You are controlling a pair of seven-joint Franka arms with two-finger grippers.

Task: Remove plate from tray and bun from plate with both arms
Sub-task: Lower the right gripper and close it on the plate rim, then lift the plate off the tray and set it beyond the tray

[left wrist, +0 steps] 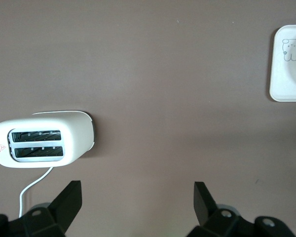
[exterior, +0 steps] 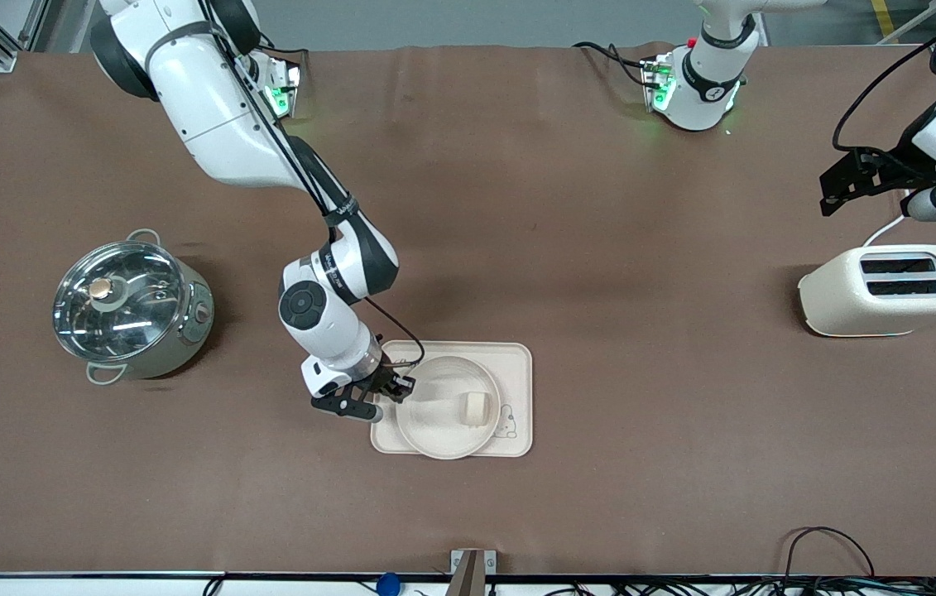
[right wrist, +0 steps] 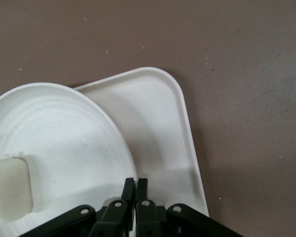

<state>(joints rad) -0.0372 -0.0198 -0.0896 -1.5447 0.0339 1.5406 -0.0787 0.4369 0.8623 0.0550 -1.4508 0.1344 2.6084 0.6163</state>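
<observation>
From my console I see the round, shallow cream-white plate (exterior: 444, 407) lying flat, rim up, on the rectangular cream tray with the rabbit drawing (exterior: 517, 364), directly at the tips of the right pincer (exterior: 396, 389). The small pale cream-yellow cylindrical bun (exterior: 475, 407) lies on its curved side inside the plate, its axis horizontal, a little past the pincer's tips toward the left arm's end of the brown desk (exterior: 600, 207). The right arm reaches down from its base with the wrist bent over the tray's edge; in the right wrist view its fingers (right wrist: 129, 190) are pressed together on the plate's rim (right wrist: 108, 118). The left pincer (left wrist: 138, 197) waits with its fingers wide apart and empty above the desk beside the cream two-slot toaster (exterior: 888, 290).
</observation>
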